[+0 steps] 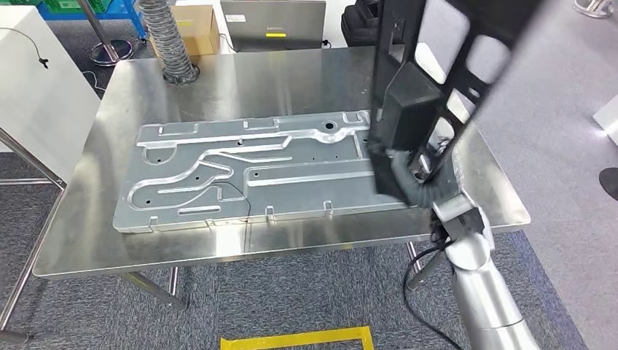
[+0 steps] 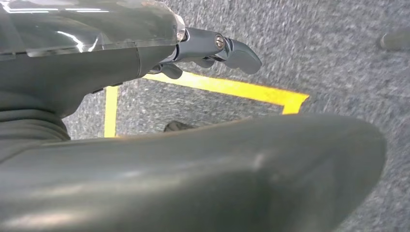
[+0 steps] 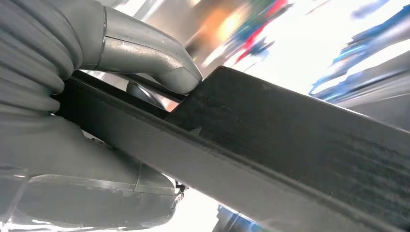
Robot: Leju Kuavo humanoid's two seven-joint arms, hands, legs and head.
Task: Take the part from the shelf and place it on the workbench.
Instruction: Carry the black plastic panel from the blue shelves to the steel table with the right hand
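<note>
My right hand grips a black part, held upright over the steel tabletop beside a pressed metal panel. My left hand hangs released above grey carpet.

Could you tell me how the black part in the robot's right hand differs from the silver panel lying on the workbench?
The black part is dark and matt; the silver panel is bright, reflective metal. The black part stands steeply upright, gripped by the right hand, while the silver panel lies flat on the workbench. The black part has large open cut-outs; the silver panel has raised ribs and small holes. The black part is long and narrow; the silver panel is broad and flat.
</note>
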